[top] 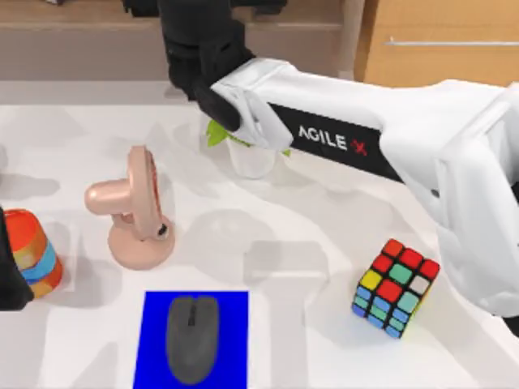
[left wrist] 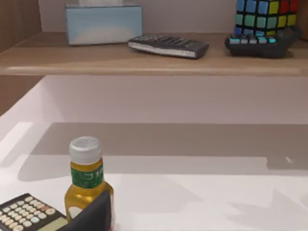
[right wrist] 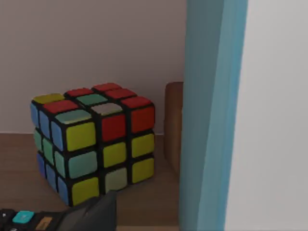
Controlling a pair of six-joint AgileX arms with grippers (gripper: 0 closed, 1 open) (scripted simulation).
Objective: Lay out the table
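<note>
The white table [top: 324, 219] carries a pink desk fan [top: 134, 212], a blue mat [top: 154, 312] with a grey mouse [top: 192, 337], a colour cube [top: 395, 288] and a white pot with a green plant [top: 250, 154]. My right arm reaches across the table, and its dark gripper [top: 199, 44] is up at the wooden shelf [top: 89, 36] at the back. Its wrist view has a second colour cube [right wrist: 94, 142] on the shelf, a light blue box edge [right wrist: 211, 115] very close, and one dark fingertip [right wrist: 94, 214]. My left gripper [top: 8, 279] stays at the table's left edge.
A striped orange, yellow and blue stack [top: 34, 251] stands by the left gripper. The left wrist view has a yellow bottle [left wrist: 86, 180], a calculator [left wrist: 29, 214], and on the shelf a tissue box [left wrist: 103, 24], a remote [left wrist: 168, 46] and a cube [left wrist: 264, 21]. A wooden cabinet [top: 442, 40] stands back right.
</note>
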